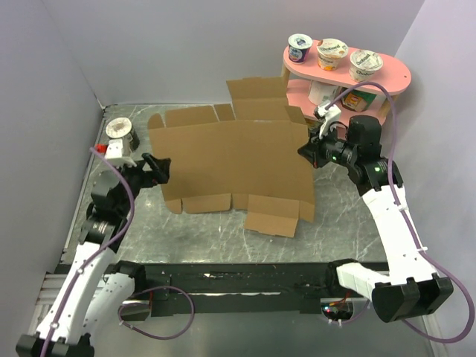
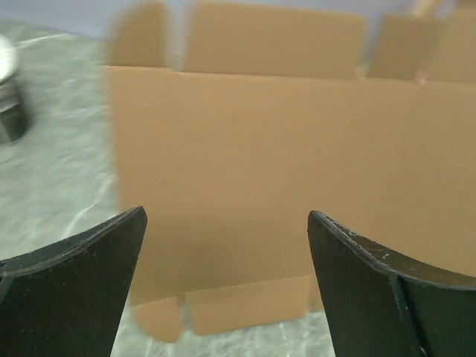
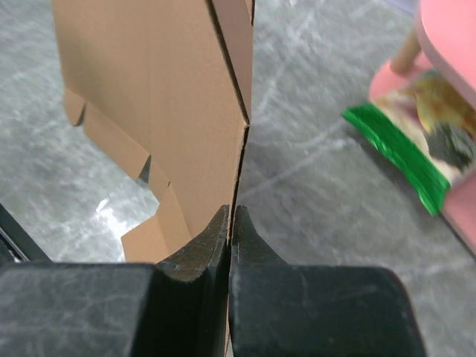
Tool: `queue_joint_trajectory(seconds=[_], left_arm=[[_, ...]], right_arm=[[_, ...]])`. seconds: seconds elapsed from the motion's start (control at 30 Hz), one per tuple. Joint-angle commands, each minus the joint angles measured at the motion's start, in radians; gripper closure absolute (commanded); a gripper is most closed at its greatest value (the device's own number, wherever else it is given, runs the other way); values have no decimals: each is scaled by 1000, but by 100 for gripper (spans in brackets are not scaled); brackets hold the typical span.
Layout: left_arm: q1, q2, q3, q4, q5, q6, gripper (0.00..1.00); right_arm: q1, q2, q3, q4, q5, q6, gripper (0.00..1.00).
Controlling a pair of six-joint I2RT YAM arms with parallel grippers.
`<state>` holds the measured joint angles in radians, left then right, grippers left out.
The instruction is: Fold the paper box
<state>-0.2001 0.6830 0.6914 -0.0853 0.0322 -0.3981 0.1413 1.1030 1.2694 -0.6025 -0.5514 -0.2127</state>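
The paper box [image 1: 234, 160] is a wide flat brown die-cut cardboard sheet with flaps along its near and far edges, held up over the middle of the table. My right gripper [image 1: 306, 151] is shut on the sheet's right edge; in the right wrist view the cardboard edge [image 3: 236, 141] runs between the closed fingertips [image 3: 232, 214]. My left gripper [image 1: 161, 167] is open at the sheet's left edge, not holding it. In the left wrist view the sheet [image 2: 282, 156] fills the space ahead of the spread fingers [image 2: 89, 260].
A pink two-tier shelf [image 1: 387, 68] at the back right carries three yogurt cups [image 1: 332, 52] on top and printed packages below, one of them green-edged [image 3: 401, 149]. A small grey round container [image 1: 120, 132] sits at the back left. Grey walls surround the marbled table.
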Motion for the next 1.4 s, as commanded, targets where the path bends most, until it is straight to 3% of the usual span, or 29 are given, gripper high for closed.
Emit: queue_joint_trajectory(seconds=[0.0,0.2,0.43,0.67,0.73,0.87,1.0,1.07,1.2,1.37], left_arm=[[10,-77,-6,-22,-146,-12,4],[65,21,-39,33,-40,-66,4],[166,4,-191,222,121,-165,4],[197,-16,-309,361,281,-212,1],[197,-20,-332,386,279,-220,2],[199,16,-343,423,299,-232,17],[197,50,-339,395,258,-222,22],[197,27,-337,362,206,-220,20],[223,-43,-343,302,74,-226,7],[228,-27,-394,350,107,-254,2]], right_arm=[[-2,-12,54,-77,44,-68,100],[-3,-31,65,-108,25,-68,100],[-2,-63,68,-114,31,-73,100],[-2,-52,79,-120,24,-80,100],[-2,-48,82,-118,22,-80,100],[-2,-43,91,-126,13,-82,100],[-2,-42,94,-131,10,-82,100],[-2,-43,94,-131,10,-82,100],[-2,-51,87,-126,10,-77,100],[-2,-48,85,-125,4,-74,100]])
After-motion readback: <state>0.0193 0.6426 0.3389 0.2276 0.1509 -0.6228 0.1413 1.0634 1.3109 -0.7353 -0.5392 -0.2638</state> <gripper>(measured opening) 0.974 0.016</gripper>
